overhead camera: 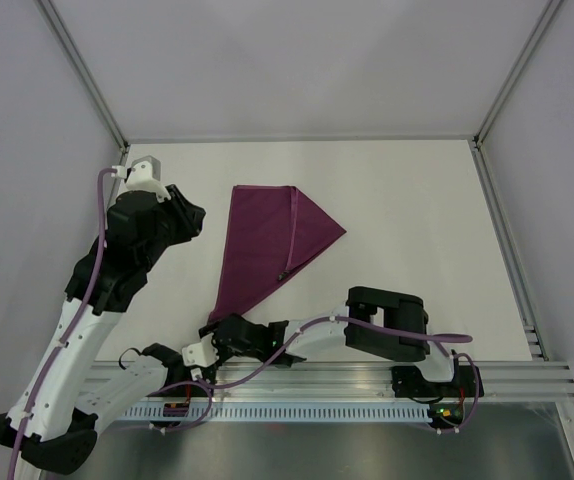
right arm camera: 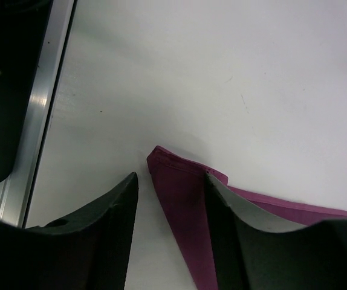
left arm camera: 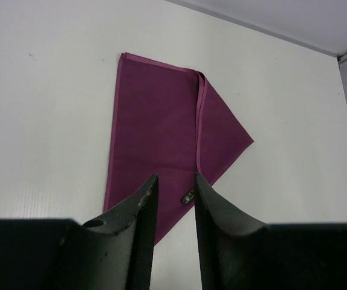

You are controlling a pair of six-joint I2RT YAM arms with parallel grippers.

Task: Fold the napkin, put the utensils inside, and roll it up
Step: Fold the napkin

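The napkin lies flat on the counter, already folded into a long wedge: a straight far edge, a flap laid over toward the right-hand corner, and a narrow tip pointing toward the arm bases. No utensils can be made out plainly. Only a small silvery speck is seen at the hemmed edge of the flap, too small to be identified, so it cannot be told whether cutlery is tucked under the fold. The right claw is held low at the near tip, released, its jaws spread with the tip of the cloth between them and nothing clamped. The left claw is held raised near the napkin's left edge, likewise released, its jaws a little apart, empty, and aimed at the cloth. The step in hand is judged to be the taking of the near tip, either for a further fold or to start the roll; which of the two cannot be settled from these views. For the next move, the right jaws would need to be closed on the tip's layers together, and the tip carried toward the far edge while the rest of the cloth is kept from sliding.
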